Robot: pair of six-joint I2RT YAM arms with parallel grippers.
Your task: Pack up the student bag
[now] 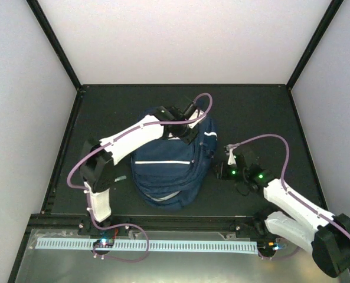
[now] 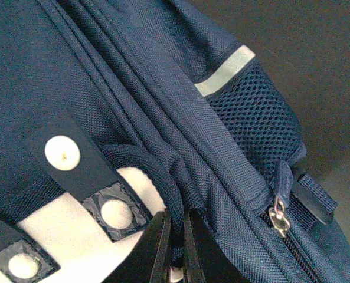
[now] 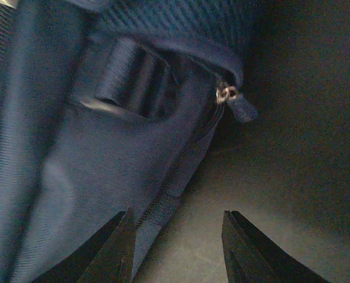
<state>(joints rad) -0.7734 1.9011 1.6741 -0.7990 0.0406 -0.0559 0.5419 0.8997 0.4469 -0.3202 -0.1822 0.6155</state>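
Ok, left side first. A small pale object (image 1: pixel 120 177) lies on the black surface (image 1: pixel 269 118) just left of the bag, too small to identify. The left arm (image 1: pixel 130 138) reaches from its near-left base across to the far end of the bag.

The left hand (image 2: pixel 175 254) sits on the bag's far end. Its fingers (image 2: pixel 158 250) are pressed together, pinching a raised fold of navy fabric next to the white patch (image 2: pixel 74 233). Only that fold is in the grip. Two dark straps with round pale studs cross the patch.

The student bag (image 1: pixel 169 171) lies flat mid-surface between the two arms, far end under the left hand, near end towards the arm bases. One thin white stripe (image 1: pixel 163 162) runs across its front. In the left wrist view a mesh side pocket (image 2: pixel 257 118) sits right of the fold, with a pale band (image 2: pixel 225 71) above it and a metal zip pull (image 2: pixel 279 213) below.

The right hand (image 3: pixel 177 247) is low at the bag's right side, pointing left at it, jaws partly apart and holding nothing. Its left finger (image 3: pixel 118 250) is just beside the bag's zip edge; can't tell if it touches. Bare surface shows between the fingers. Another zip pull (image 3: pixel 229 94) hangs ahead of them, well clear of the fingertips. The right wrist view is dim, so seam detail is unclear.
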